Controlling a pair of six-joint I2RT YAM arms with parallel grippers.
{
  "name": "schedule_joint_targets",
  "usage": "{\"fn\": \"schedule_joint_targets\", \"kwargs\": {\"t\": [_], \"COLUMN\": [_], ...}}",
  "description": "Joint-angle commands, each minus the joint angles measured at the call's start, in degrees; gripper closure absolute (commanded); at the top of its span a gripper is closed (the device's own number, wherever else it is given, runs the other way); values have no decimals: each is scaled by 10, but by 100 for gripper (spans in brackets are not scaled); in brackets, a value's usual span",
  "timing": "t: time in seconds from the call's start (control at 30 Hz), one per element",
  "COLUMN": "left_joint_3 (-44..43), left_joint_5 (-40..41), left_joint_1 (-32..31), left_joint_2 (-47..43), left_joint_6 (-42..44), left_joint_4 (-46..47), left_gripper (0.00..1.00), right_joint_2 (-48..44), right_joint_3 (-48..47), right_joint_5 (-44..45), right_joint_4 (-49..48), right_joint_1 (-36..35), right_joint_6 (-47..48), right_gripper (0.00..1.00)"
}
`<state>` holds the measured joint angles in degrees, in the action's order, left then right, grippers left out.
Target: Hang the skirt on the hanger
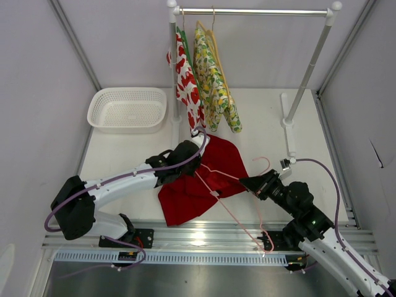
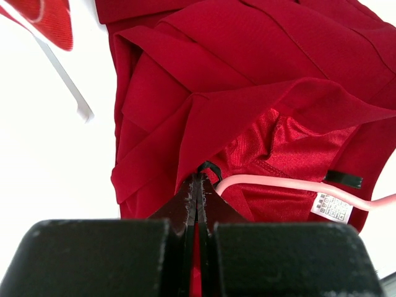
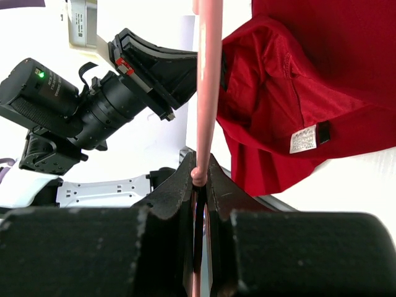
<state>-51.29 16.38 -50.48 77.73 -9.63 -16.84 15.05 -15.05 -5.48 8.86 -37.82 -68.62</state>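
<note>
- The left gripper [image 2: 199, 180] is pinched closed on the waistband of the skirt [image 1: 197, 189], which lies on the table [image 1: 117, 154].
- One arm of the hanger [image 1: 230, 209] enters the waist opening; full seating looks undone.
- The right gripper [image 3: 199, 176] is clamped tight on the hanger wire.

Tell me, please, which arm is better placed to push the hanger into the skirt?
Right: its jaws are shut on the hanger, which reaches into the skirt; the left jaws pinch the skirt's edge.

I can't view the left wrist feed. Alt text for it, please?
The left hand is shut on an edge of the red skirt, which fills most of the view. The pink hanger wire runs from inside the skirt's opening off to the right, past a white label.
</note>
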Motion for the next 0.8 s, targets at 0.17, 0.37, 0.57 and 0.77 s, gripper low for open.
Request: {"fn": "schedule_joint_targets", "kwargs": {"t": [0.17, 0.37, 0.57, 0.77], "left_joint_3": [-6, -7, -8, -7], "left_joint_5": [-3, -5, -8, -13], "left_joint_1": [4, 4, 4, 4], "left_joint_2": [-7, -6, -7, -8], "left_joint_6": [-8, -8, -8, -7], "left_joint_4": [17, 16, 14, 11], "left_gripper": [100, 100, 100, 100], "right_joint_2": [16, 23, 34, 43], "right_joint_3": [7, 14, 19, 21], "right_joint_5": [7, 12, 13, 16], "right_joint_4": [-52, -60, -73, -82], "right_joint_1": [-4, -4, -5, -4], "right_joint_6": [-8, -7, -7, -6], "right_gripper": [100, 100, 100, 100]}}
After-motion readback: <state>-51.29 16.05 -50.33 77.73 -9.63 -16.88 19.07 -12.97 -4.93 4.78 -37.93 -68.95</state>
